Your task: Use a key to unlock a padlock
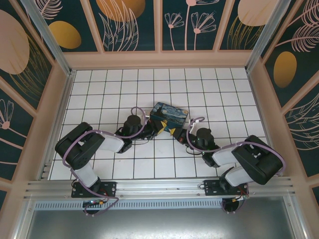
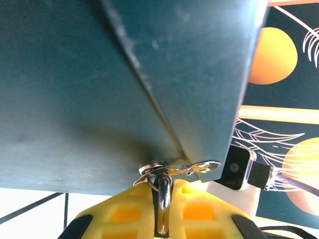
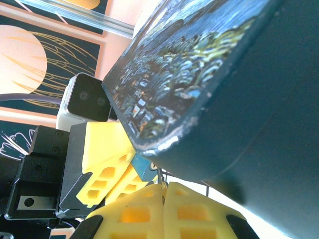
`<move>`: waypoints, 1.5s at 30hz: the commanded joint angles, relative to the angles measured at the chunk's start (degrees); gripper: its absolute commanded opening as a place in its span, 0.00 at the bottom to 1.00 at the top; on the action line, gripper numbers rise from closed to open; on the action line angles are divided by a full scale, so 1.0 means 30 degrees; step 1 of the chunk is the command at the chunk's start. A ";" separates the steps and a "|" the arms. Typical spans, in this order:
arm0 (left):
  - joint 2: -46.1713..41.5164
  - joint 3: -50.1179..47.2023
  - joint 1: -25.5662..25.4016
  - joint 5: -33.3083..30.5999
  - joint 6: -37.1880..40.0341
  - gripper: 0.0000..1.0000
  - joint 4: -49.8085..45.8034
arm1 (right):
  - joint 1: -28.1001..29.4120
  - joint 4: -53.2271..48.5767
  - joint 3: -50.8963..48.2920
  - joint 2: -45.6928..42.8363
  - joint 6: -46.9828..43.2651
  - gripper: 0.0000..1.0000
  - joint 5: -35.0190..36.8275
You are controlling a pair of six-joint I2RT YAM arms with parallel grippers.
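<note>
Just below the one starry box [image 1: 169, 114] at mid-frame, the left gripper [image 2: 161, 191] pinches narrowly on one thin silvery metal piece [image 2: 164, 205] beside one ring [image 2: 148, 172] and one metal latch, the right gripper [image 3: 164, 193] is pressed fully closed, and one blue padlock [image 3: 142, 167] shows lower centre at the box corner.

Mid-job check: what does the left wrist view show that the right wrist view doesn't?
Left wrist: a metal piece pinched in the left gripper, with a ring and small metal latch beside it, at the plain side of the box. Right wrist: the starry print, what may be the blue padlock at the left gripper's tips, and the shut right gripper. Both: the box and the left gripper's yellow fingers.
</note>
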 commanded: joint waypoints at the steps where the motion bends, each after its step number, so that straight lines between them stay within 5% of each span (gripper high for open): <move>1: -0.0369 -0.0232 -0.0476 0.2315 -0.0320 0.00 0.1056 | 0.0021 0.2043 0.0210 -0.0248 -0.0880 0.00 0.1036; 26: -0.0155 -0.0271 -0.0477 0.2156 -0.1144 0.00 0.1403 | 0.1881 0.0857 0.2944 0.0572 -0.2007 0.00 0.2129; 45: -0.0856 -0.0679 -0.0475 0.1665 -0.0567 0.00 0.0751 | 0.0532 0.0545 0.1150 -0.0812 -0.2770 0.00 0.2156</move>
